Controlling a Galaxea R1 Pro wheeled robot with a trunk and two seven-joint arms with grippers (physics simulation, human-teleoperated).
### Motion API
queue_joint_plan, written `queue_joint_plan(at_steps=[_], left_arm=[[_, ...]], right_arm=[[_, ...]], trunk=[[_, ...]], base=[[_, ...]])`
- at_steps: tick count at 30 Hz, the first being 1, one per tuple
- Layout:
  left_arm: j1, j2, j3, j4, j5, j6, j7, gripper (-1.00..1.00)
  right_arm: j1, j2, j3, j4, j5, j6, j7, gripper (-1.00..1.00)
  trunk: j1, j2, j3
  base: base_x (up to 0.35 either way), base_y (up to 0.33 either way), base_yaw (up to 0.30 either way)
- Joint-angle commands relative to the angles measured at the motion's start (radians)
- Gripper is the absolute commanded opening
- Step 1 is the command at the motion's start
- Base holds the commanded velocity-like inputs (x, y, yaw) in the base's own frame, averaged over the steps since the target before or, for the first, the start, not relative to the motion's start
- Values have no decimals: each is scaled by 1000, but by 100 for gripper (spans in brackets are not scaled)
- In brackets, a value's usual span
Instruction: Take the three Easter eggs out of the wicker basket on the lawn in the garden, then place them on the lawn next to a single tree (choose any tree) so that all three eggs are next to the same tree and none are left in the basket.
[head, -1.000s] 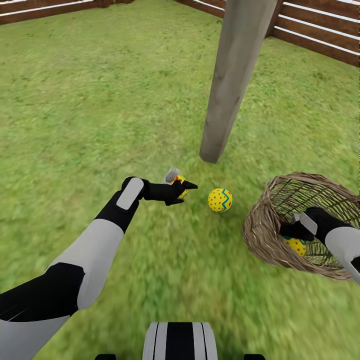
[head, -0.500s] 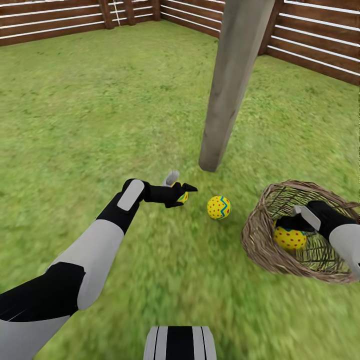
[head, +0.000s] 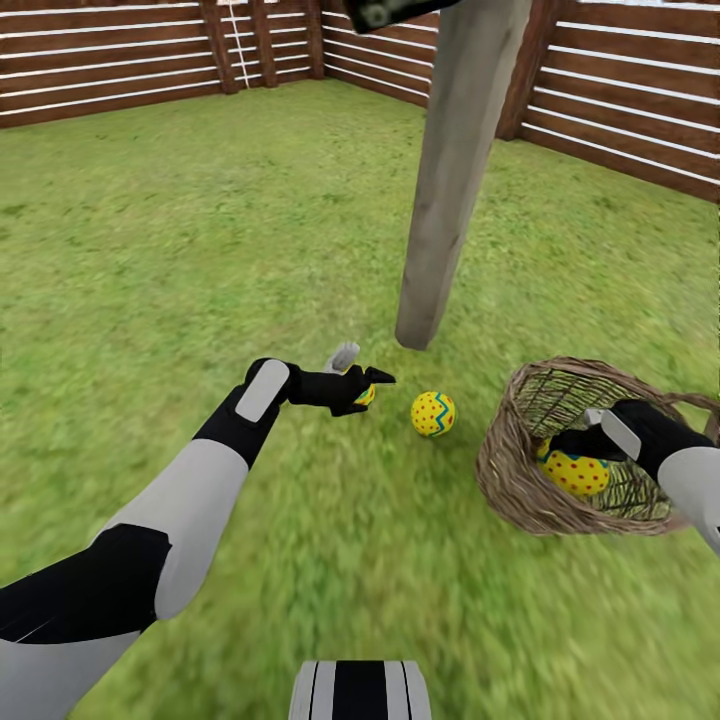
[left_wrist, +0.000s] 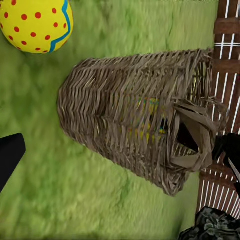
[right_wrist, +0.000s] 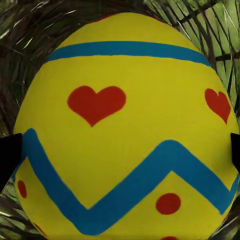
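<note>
On the left, my left hand is open and empty, low over the grass beside one yellow dotted Easter egg. Just right of it a second yellow egg with red dots and a blue zigzag lies free near the pale grey-tan tree trunk. Further right, my right hand reaches into the tipped round brown wicker basket, fingers bracketing the third egg; whether it grips, I cannot tell. I judge two placed, one pending. Mottled green lawn, brown slat fence.

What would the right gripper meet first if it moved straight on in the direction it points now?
The right gripper would most likely meet the Easter egg inside the wicker basket, centred directly ahead between its fingertips.
</note>
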Motion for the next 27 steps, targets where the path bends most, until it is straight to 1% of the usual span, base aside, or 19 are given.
queue_joint_plan(at_steps=[1,3,5,6,9,11,13,16,20,22,24,25,27], left_arm=[[0,0,-1,5,0,2,1,100],[0,0,-1,26,-3,2,-1,100],[0,0,-1,34,-4,2,-2,100],[0,1,-1,36,-4,2,-2,100],[0,0,-1,39,-4,2,-1,100],[0,0,-1,40,-4,2,-1,100],[0,0,-1,40,-3,2,-2,100],[0,0,-1,40,-3,2,-2,100],[0,0,-1,42,-2,2,-2,100],[0,0,-1,43,-2,2,-2,100],[0,1,-1,43,-2,2,-2,100],[0,0,-1,45,-1,2,-2,100],[0,0,-1,75,-3,1,-1,100]], right_arm=[[0,-1,5,-6,-1,4,1,-100],[0,-1,4,-42,-1,6,-1,-100],[0,-12,4,-87,-1,11,-2,-100],[0,-23,4,-113,-1,14,-3,-100],[0,-48,3,-145,-1,15,-8,-100],[-1,-67,-1,-168,-1,15,-29,-100],[-2,-82,-32,-195,-1,16,-55,-100],[-1,-87,-65,-203,-1,23,-66,-100],[-1,-87,-76,-209,-2,28,-69,-100],[-2,-87,-78,-244,-3,28,-70,-100],[-1,-88,-79,-314,-2,29,-75,-100],[-1,-87,-86,-341,-2,28,-93,-100],[0,-85,-107,-380,-4,26,-148,-100]], trunk=[[-1,0,3],[-1,1,11],[-2,1,19],[-3,1,23],[-4,2,34],[-5,2,42],[-6,3,50],[-7,4,61],[-9,4,77],[-9,4,77],[-9,4,77],[-9,4,77],[-9,4,77]], base=[[-6,0,0],[-3,0,0],[0,0,0],[0,0,0],[0,0,0],[0,0,0],[-85,0,0],[-259,0,0],[-325,0,0],[-204,0,0],[-67,0,0],[-27,0,0],[-11,0,0]])
